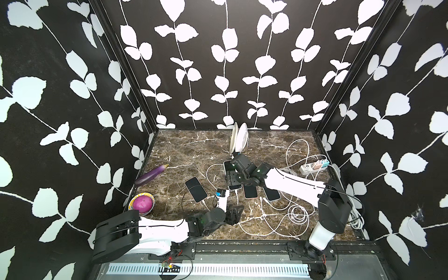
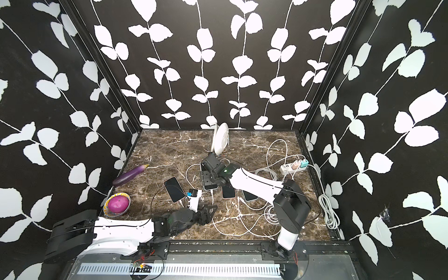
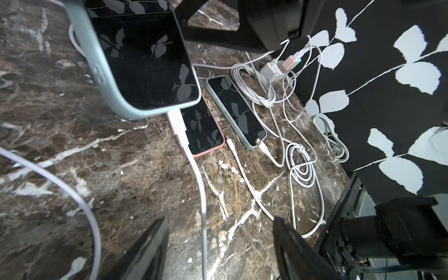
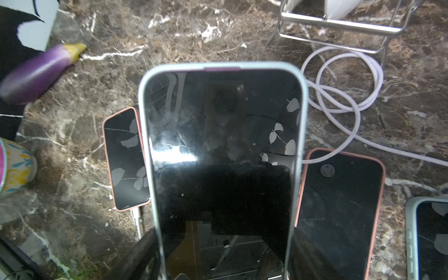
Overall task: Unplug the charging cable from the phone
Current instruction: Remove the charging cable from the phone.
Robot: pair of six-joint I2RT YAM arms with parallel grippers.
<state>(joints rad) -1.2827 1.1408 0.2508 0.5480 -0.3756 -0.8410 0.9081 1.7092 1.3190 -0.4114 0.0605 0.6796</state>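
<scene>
Hanging from raised phone [image 3: 145, 60], plugged cable [image 3: 203, 206]; between open left jaws

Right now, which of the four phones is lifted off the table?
The mint-cased phone in the right gripper, raised with its cable plugged in; the other three lie flat on the table.

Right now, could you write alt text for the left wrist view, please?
A mint-cased phone is raised at a tilt off the marble table, its white charging cable plugged in and running between the fingers of the open left hand. Beyond lie a pink-cased phone, another unplugged phone and coiled white cables.
</scene>
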